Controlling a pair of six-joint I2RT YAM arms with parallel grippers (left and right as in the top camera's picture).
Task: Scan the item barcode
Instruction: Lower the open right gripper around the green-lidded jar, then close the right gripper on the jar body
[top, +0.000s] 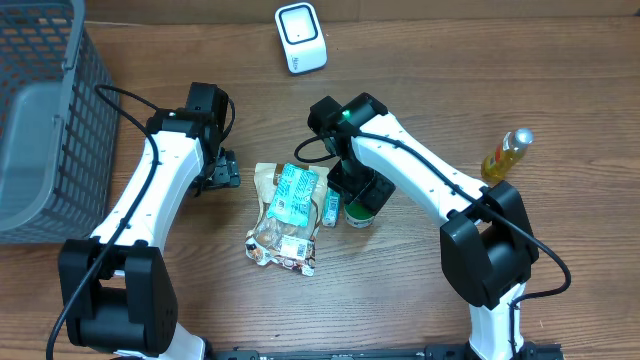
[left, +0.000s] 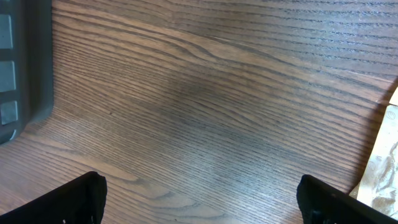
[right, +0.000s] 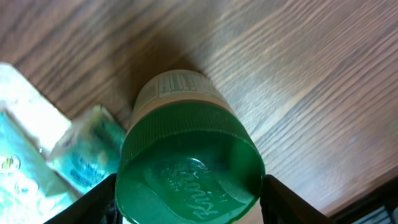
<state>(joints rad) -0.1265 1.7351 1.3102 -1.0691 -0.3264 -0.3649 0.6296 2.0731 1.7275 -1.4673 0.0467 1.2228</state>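
Observation:
A jar with a green lid and a pale label stands on the wood table; from overhead the jar shows just right of the snack packets. My right gripper comes down over it, and a dark finger presses each side of the lid, so it is shut on the jar. In the overhead view the right gripper hides most of the jar. The white barcode scanner sits at the back centre. My left gripper is wide open over bare wood, its fingertips holding nothing.
A clear snack bag with a teal label and a small teal packet lie left of the jar. A grey mesh basket fills the left side. A yellow bottle stands at the right.

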